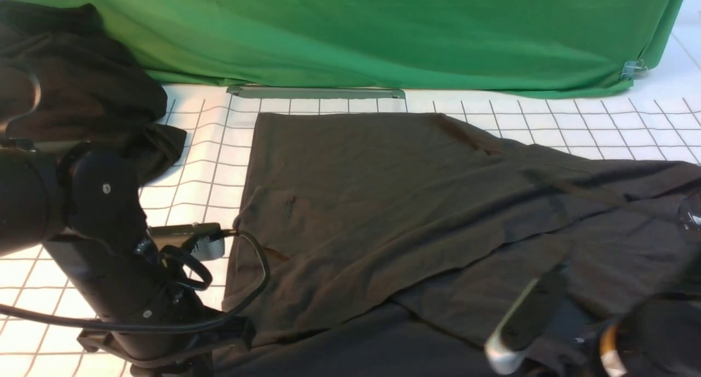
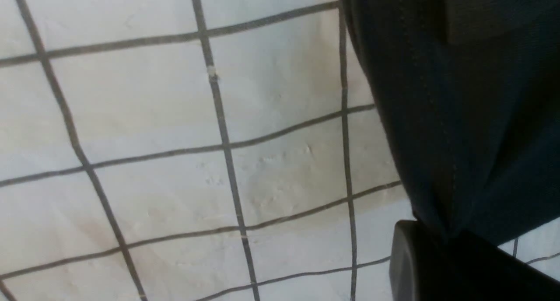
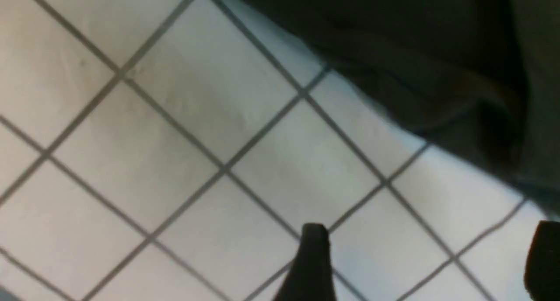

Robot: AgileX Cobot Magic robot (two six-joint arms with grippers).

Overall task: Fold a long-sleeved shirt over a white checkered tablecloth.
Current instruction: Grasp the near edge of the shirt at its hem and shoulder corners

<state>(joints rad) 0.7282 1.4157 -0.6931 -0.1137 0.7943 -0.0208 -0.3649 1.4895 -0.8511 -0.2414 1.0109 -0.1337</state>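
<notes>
Nearest the camera, the left tool (image 2: 442,239) is closed on a gathered pinch of the long-sleeved shirt (image 1: 383,201), apparently at its near left edge, and the cloth falls from the grip in soft pleats. The right tool (image 3: 428,257) stands with its jaws apart and empty above the white checkered tablecloth (image 1: 202,163), just beside the shirt's near right edge. Beyond them the shirt lies spread across the middle of the tablecloth, one layer laid slantwise over another, with shallow creases. The knit looks light, limp and without stiffness. It should drape from whatever point is lifted, and drag or bunch if pulled across the tablecloth. A hold at a hem or seam edge, with both corners raised together, seems the safer choice. Farther back on the left sits a heap of black clothing (image 1: 82,81), and a green curtain (image 1: 383,32) closes the scene.
</notes>
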